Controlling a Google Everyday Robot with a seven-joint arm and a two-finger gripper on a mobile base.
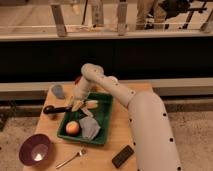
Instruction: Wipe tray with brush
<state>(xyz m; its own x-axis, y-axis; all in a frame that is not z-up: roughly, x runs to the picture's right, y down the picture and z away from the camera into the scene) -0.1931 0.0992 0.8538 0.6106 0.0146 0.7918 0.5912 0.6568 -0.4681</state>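
Though slim, black brush [56, 109] by pincer [78, 105]

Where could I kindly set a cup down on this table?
Bare tabletop lies in front of the tray, between the fork and the black block. Crowded: pincer and brush at the tray's back-left; apple and cloth inside it.

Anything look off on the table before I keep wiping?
Yes. The tray holds a fruit and a crumpled grey item, in the wiping path. The brush, at the gripper by the tray's far left corner, juts out past the left rim.
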